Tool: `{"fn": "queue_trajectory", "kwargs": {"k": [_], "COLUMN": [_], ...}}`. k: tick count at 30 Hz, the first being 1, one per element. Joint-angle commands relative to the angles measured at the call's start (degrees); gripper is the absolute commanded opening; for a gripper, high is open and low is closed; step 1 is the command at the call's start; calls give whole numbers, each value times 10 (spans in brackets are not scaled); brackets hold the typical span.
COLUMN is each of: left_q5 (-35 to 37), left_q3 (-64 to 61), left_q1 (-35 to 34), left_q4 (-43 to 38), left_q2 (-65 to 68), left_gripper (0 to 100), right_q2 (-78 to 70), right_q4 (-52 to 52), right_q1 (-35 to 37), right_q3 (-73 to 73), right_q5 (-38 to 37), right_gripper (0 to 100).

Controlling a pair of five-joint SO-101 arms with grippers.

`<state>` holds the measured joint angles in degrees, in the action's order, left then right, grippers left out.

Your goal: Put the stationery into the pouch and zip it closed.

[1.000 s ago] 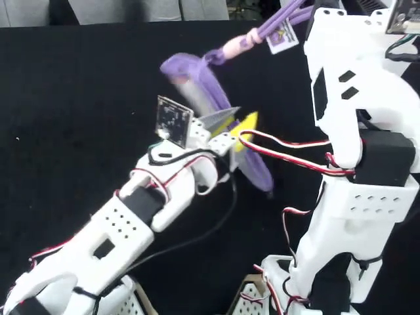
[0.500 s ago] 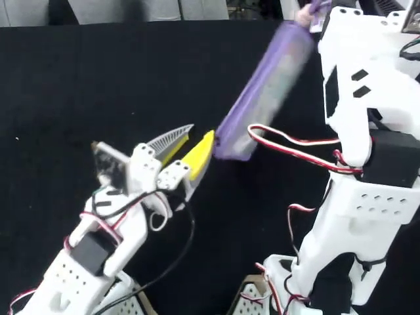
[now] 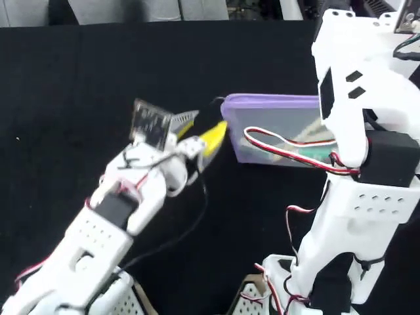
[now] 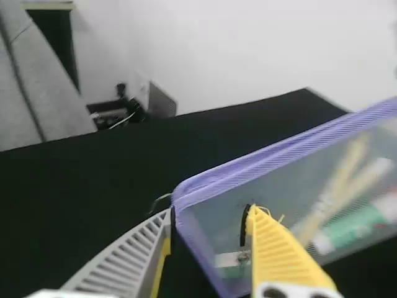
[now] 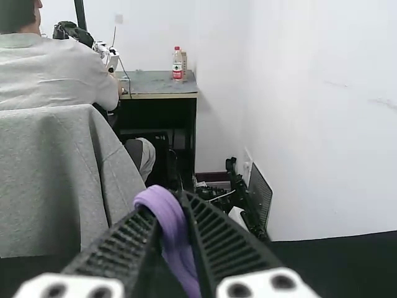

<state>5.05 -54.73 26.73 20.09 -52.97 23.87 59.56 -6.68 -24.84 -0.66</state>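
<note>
A translucent pouch with a purple ribbed rim [image 3: 269, 118] is seen against the black surface [image 3: 98, 72], lying lengthwise across the high view. Its right part is hidden behind the white right arm [image 3: 361, 131]. Whether the pouch rests on the surface or hangs clear of it cannot be told. Through its clear side, pale yellow stick-shaped stationery [image 4: 347, 177] and a green-and-white tube-shaped item [image 4: 353, 226] are visible inside.

The left gripper [image 3: 205, 126] is placed at the pouch's left end. Its jaws are held apart, with the grey ribbed jaw on one side and the yellow ribbed jaw on the other. In the left wrist view, the pouch's purple corner is seen between them, with the yellow jaw in front of the clear side and the grey jaw just beside the rim. No clamping is evident.

The right gripper [image 5: 166, 208] is raised and pointed toward the room behind. Its black ribbed jaws are closed on a purple strap [image 5: 158, 205], which is pinched between them and bulges above their tips.

A red-and-white cable [image 3: 289, 152] of the right arm is draped across the front of the pouch in the high view.
</note>
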Motion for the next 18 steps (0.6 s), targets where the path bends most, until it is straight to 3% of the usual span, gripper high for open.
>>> {"fn": "queue_trajectory", "kwargs": {"k": [1, 7, 12, 18], "left_q5": [-42, -113, -221, -317], "left_q3": [142, 263, 343, 418], "left_q1": [-29, -26, 12, 47], "left_q4": [2, 7, 108, 170], "left_q2": [130, 257, 334, 370], "left_gripper": [202, 202, 203, 203], "right_q2": [4, 4, 4, 4], "right_q4": [0, 2, 3, 18], "right_q1": [10, 11, 11, 41], "right_q3": [-20, -20, -20, -23], "right_q5": [1, 1, 1, -2], "right_gripper": [11, 11, 11, 11]}}
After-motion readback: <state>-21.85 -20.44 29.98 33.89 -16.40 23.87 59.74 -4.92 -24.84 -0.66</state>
